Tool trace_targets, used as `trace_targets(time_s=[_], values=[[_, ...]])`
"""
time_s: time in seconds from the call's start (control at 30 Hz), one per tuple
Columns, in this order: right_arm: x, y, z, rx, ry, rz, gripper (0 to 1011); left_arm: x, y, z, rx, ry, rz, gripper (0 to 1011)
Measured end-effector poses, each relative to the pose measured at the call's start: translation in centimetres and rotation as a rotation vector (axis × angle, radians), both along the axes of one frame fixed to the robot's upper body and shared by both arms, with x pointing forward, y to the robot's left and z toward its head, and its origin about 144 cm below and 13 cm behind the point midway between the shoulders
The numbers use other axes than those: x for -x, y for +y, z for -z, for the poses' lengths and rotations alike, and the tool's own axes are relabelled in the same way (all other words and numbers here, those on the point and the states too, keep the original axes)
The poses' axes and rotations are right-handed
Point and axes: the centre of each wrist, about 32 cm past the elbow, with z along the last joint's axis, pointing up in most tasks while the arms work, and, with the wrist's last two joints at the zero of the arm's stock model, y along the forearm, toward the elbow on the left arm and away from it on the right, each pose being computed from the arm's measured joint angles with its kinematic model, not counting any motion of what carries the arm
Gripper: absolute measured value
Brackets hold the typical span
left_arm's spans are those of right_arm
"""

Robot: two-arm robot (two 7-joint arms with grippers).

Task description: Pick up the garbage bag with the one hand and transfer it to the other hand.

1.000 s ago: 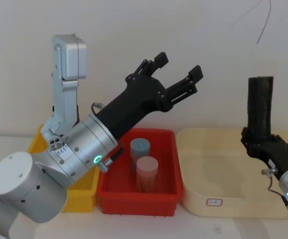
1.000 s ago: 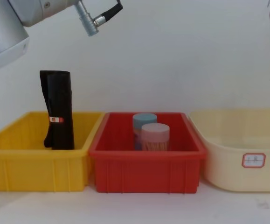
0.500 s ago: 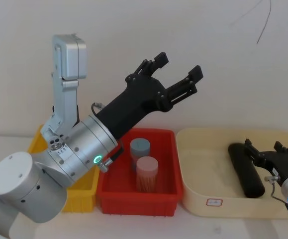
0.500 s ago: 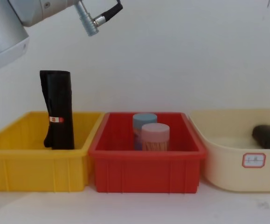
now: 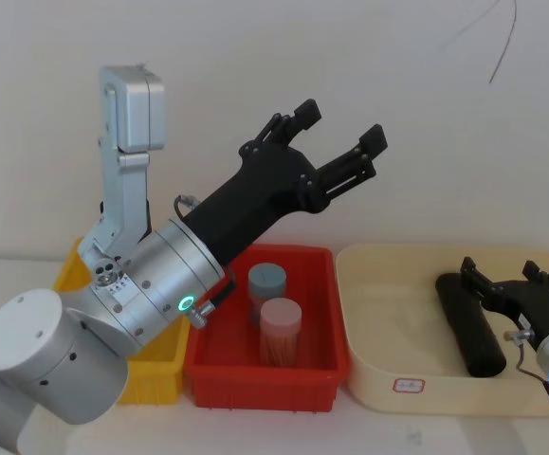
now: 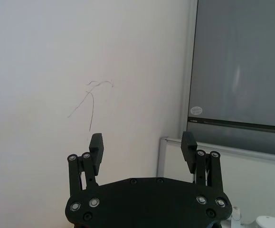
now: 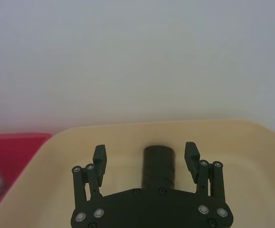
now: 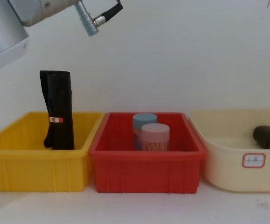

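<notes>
Bench's left end: yellow bin [image 5: 151, 384] with a stickered black roll [image 8: 58, 109] standing upright, not the one wanted. Left hand [image 5: 340, 123] is held high above the red bin [image 5: 255, 389], fingers spread, empty.

Right end: the garbage bag [image 5: 468, 322] lies flat in the cream tray [image 5: 355, 322]. Right hand [image 5: 500, 268] sits close over it, spread, gripping nothing.

Set-down stage, I'd judge. Next: move the right hand away empty, leaving the bag in the tray.

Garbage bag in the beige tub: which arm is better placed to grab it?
Right. The right end effector, open, is right by the garbage bag lying in the beige tub. The left end effector, open too, is raised high, far from the tub.
</notes>
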Motion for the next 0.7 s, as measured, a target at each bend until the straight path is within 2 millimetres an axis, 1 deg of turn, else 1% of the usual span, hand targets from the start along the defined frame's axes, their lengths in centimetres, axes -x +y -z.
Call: trace_targets(time_s=[0.3,0.7], values=[[0.8,0.9,-0.9,-0.019,-0.018,-0.088,1002,0.1,0.4,0.0,-0.012,-0.003,-0.026,1000],[2.0,3.0,-1.6,-0.045,-0.009,-0.255,1001,0.8,2.3,0.3,-0.057,-0.004,-0.155,1000]])
